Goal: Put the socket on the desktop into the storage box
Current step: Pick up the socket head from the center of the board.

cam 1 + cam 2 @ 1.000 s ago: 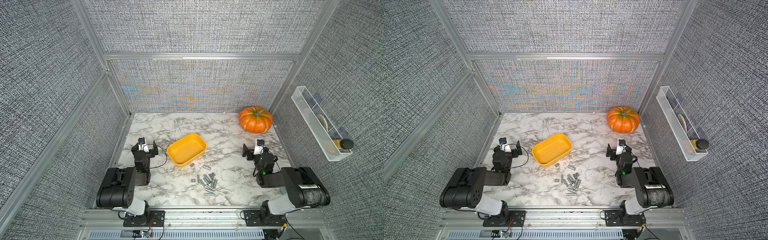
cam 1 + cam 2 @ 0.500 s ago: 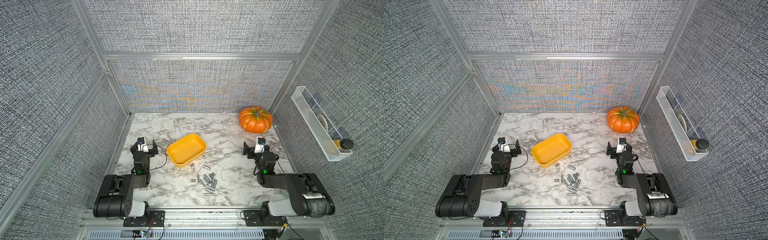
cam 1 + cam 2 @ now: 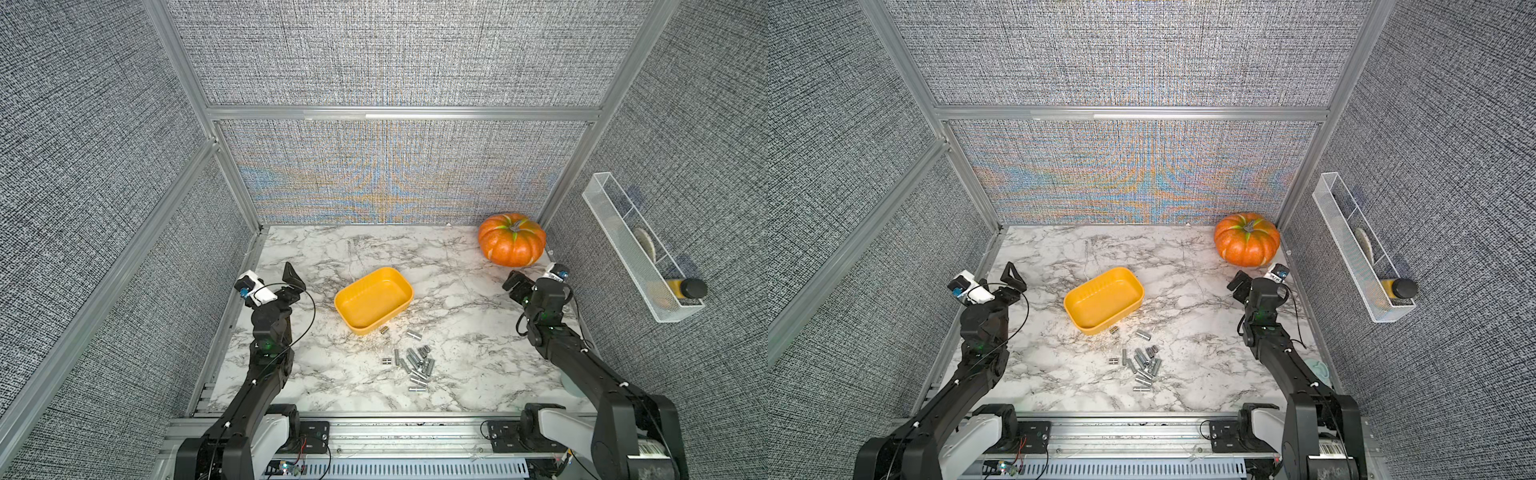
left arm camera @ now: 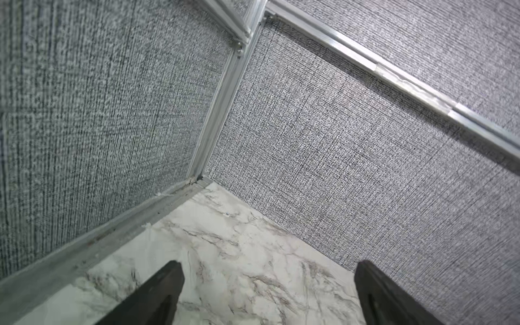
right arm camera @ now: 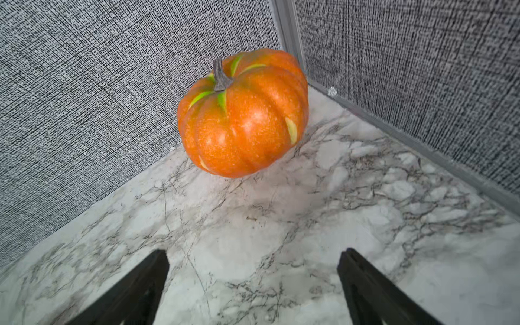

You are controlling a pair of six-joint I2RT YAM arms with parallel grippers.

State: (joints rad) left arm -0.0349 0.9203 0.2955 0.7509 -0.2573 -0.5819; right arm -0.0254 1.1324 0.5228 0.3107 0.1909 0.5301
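Observation:
Several small metal sockets (image 3: 415,362) (image 3: 1144,366) lie loose on the marble desktop (image 3: 465,374) (image 3: 1196,374), just in front of the yellow storage box (image 3: 374,300) (image 3: 1104,300), which holds nothing. One of the sockets lies right at the box's near wall. My left gripper (image 3: 274,283) (image 3: 994,284) (image 4: 270,264) hovers open and empty at the left edge, left of the box. My right gripper (image 3: 536,282) (image 3: 1258,282) (image 5: 254,251) is open and empty at the right, facing the back right corner. Neither wrist view shows sockets or box.
An orange pumpkin (image 3: 512,240) (image 3: 1246,240) (image 5: 243,115) sits in the back right corner, close ahead of the right gripper. On the right wall hangs a white wire basket (image 3: 615,232) (image 3: 1343,224) holding a black-capped bottle (image 3: 685,288). Grey fabric walls on aluminium rails enclose three sides.
Both arms have unfolded from their bases and stretched out, carrying the grippers slightly outward and toward the back. Both grippers stay open. Sockets and box have not moved.

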